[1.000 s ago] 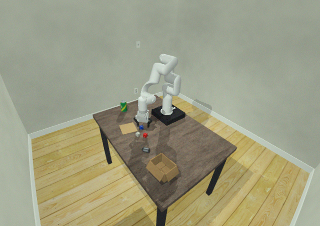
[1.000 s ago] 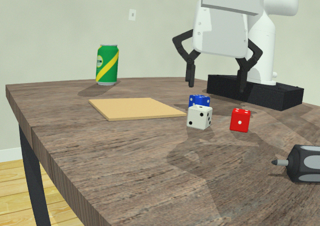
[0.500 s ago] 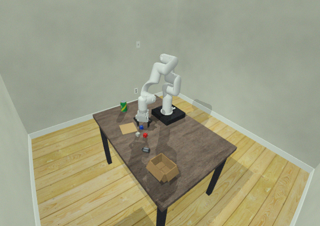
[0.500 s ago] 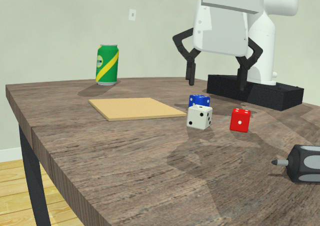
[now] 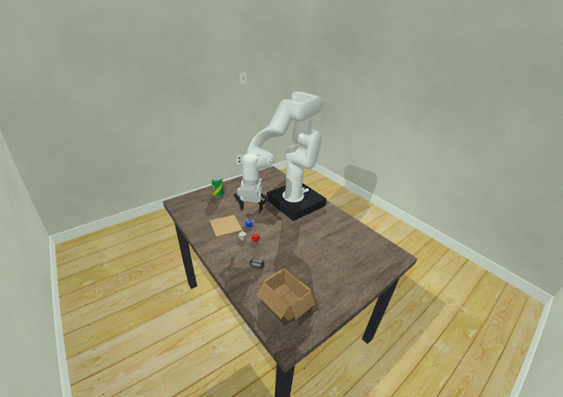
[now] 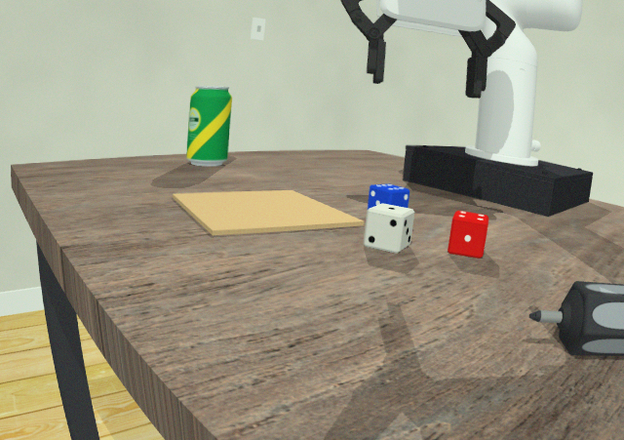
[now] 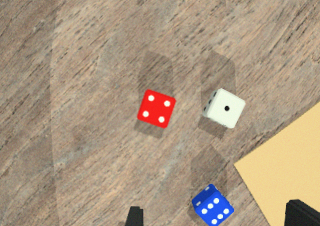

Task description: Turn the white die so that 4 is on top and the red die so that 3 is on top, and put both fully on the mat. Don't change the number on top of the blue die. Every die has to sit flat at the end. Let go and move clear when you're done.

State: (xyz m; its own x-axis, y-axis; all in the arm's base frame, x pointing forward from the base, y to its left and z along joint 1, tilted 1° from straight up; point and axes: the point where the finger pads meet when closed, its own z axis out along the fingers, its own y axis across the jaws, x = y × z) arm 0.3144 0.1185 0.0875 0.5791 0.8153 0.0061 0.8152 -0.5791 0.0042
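Note:
The white die lies flat on the table beside the mat, with 1 on top and 2 and 3 on its visible sides in the exterior view. The red die lies flat off the mat, with 4 on top and 1 on the side facing the exterior camera. The blue die lies flat off the mat, with 6 on top. My gripper is open and empty, well above the table on the blue die's side, toward the robot base.
A green can stands beyond the mat. A dark screwdriver lies on the other side of the dice, and an open cardboard box stands past it. The black robot base is behind the dice.

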